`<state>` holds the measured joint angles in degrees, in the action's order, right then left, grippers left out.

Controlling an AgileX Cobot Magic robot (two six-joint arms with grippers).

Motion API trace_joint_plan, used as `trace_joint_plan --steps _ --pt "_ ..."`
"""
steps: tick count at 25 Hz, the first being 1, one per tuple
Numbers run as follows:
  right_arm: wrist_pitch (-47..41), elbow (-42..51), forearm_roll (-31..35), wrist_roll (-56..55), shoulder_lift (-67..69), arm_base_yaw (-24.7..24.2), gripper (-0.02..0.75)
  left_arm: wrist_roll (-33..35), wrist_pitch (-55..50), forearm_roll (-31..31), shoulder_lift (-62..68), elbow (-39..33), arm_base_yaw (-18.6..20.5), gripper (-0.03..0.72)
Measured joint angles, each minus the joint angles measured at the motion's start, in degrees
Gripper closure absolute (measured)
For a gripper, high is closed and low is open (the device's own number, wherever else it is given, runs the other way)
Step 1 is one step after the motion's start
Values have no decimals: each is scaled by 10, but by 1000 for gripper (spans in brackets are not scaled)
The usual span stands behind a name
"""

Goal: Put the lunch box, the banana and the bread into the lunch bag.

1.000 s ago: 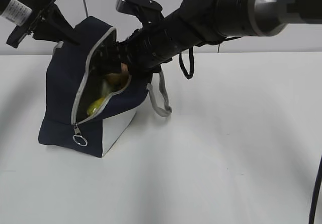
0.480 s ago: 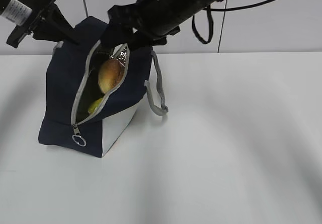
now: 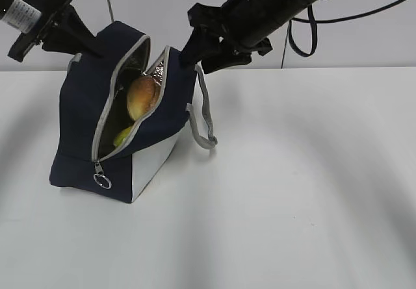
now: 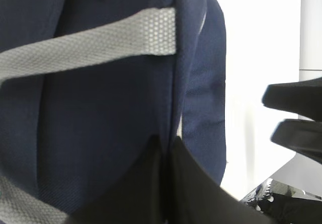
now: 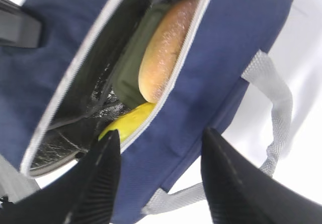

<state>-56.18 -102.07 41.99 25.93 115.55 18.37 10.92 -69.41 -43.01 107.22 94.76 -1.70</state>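
Left gripper [image 3: 83, 42]: clamped on the lunch bag [image 3: 84, 120] at its upper left edge, unchanged. Bag: unzipped, upright. Bread [image 3: 143, 96] and banana [image 3: 123, 135]: inside the bag's mouth. Right gripper [image 3: 195, 49]: now withdrawn above the bag's right side, fingers apart, empty.

table [image 3: 292, 204]: white, bare-topped | wall [image 3: 364, 45]: pale grey | light: soft, blurred shadows

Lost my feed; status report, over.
Right gripper open, empty, above lunch bag. Left gripper shut on bag fabric. Bread, banana inside. Nothing in the way.
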Motion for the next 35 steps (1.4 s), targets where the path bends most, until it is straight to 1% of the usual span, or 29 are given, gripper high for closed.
trace_joint_plan --steps 7,9,11,14,18,19,20,25,27,30,32,35 --pt "1 0 9 -41 49 0 366 0 0 0 0 0 0 691" --pt "3 0 24 -43 61 0 368 2 0 1 0 0 0 691" --pt "10 0 43 -44 71 0 386 4 0 1 0 0 0 691" --pt "18 0 82 -44 82 0 470 4 0 1 0 0 0 691" --pt "22 0 106 -44 91 0 668 4 0 2 0 0 0 691" --pt "22 0 108 -44 92 0 710 4 0 2 0 0 0 691" --pt "22 0 109 -44 92 0 732 4 0 2 0 0 0 691" --pt "22 0 100 -33 76 0 743 4 1 -11 0 0 0 691" --pt "21 0 92 -31 57 0 745 4 2 -26 0 0 -8 691" --pt "-4 -16 75 -30 31 -6 745 6 8 -45 0 0 -33 691" --pt "-39 -40 52 -31 23 -11 746 7 23 -56 0 0 -52 691" --pt "-93 -90 -15 -57 20 -19 746 7 51 -77 1 0 -83 691"
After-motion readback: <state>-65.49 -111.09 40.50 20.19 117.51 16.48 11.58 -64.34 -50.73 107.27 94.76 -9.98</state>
